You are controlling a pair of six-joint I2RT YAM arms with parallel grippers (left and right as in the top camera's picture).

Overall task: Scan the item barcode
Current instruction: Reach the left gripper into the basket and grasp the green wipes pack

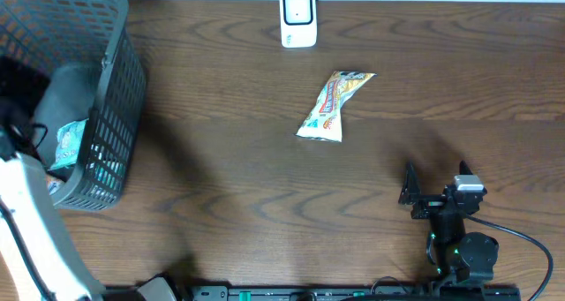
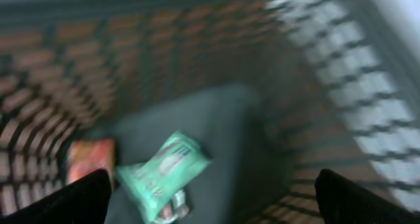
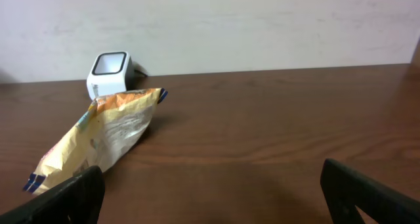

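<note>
The left gripper [image 2: 210,201] stands wide with nothing between its fingers, above the basket [image 2: 164,53]. Below it lies a green packet [image 2: 167,171] and, further left, an orange packet [image 2: 88,159]. The right gripper [image 3: 210,198] is also spread wide and empty, low over the table [image 3: 275,138]. Ahead to its left lies the snack packet [image 3: 105,135], with the scanner [image 3: 110,71] just beyond.

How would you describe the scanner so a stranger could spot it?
Start at the brown wooden table; at its far edge stands the scanner. It is a small white box with a dark-rimmed face, unlike the crinkly yellow snack packet nearby.
</note>
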